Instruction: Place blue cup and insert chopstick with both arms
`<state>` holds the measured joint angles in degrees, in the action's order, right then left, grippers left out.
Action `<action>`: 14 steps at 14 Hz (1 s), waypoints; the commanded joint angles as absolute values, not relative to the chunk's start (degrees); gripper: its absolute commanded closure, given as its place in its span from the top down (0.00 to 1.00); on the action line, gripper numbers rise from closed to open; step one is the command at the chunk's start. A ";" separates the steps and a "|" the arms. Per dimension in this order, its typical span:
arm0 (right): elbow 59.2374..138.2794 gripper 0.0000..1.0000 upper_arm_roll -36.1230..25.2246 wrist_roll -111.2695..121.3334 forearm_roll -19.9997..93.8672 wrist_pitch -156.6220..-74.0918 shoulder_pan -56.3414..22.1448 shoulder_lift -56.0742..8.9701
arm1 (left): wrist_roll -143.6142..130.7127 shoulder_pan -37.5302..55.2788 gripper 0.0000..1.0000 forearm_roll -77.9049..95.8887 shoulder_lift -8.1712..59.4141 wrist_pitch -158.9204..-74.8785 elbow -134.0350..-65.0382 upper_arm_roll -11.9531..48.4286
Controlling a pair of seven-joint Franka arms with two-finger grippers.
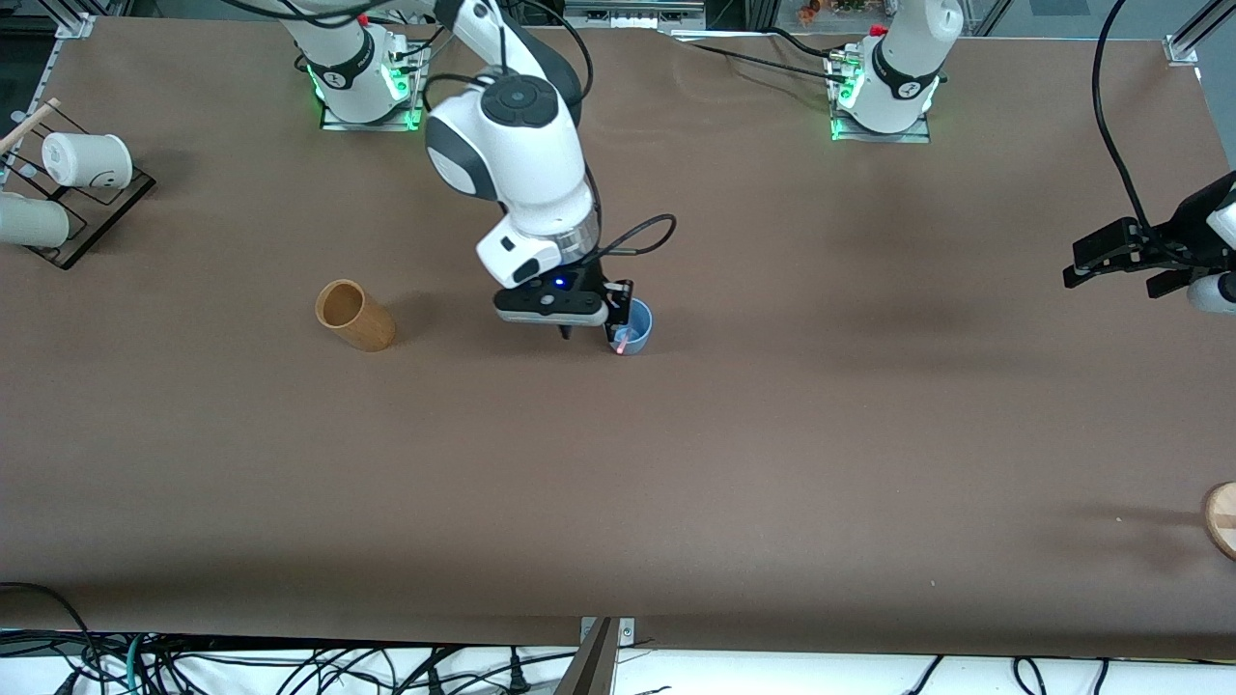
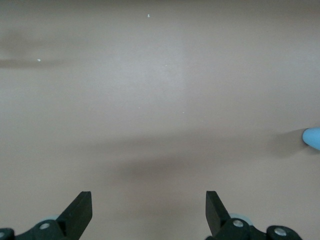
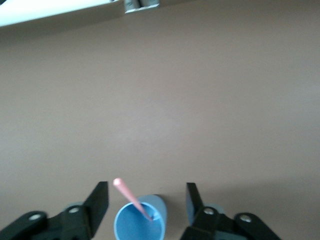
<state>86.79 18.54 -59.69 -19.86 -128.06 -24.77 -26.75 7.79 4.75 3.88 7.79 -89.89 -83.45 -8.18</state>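
Observation:
The blue cup [image 1: 639,326] stands upright on the brown table near its middle. The pale pink chopstick [image 1: 622,344] leans inside it, its tip over the rim. In the right wrist view the cup [image 3: 140,230] and the chopstick [image 3: 131,197] lie between the spread fingers. My right gripper [image 1: 591,330] [image 3: 146,202] is open just above the cup and holds nothing. My left gripper [image 1: 1110,275] [image 2: 148,215] is open and empty, waiting over bare table at the left arm's end.
A tan wooden cup [image 1: 354,316] stands toward the right arm's end. White cups [image 1: 87,159] sit on a black rack [image 1: 101,217] with a light wooden stick [image 1: 29,124]. A round wooden piece [image 1: 1221,519] lies at the left arm's end. A light blue shape [image 2: 312,137] shows at the left wrist view's edge.

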 commanded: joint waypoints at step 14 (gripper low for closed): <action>92.54 1.00 4.13 1.40 2.02 -96.59 -2.73 -1.33 | 8.44 5.01 1.00 -2.20 6.86 -89.03 -84.02 -4.48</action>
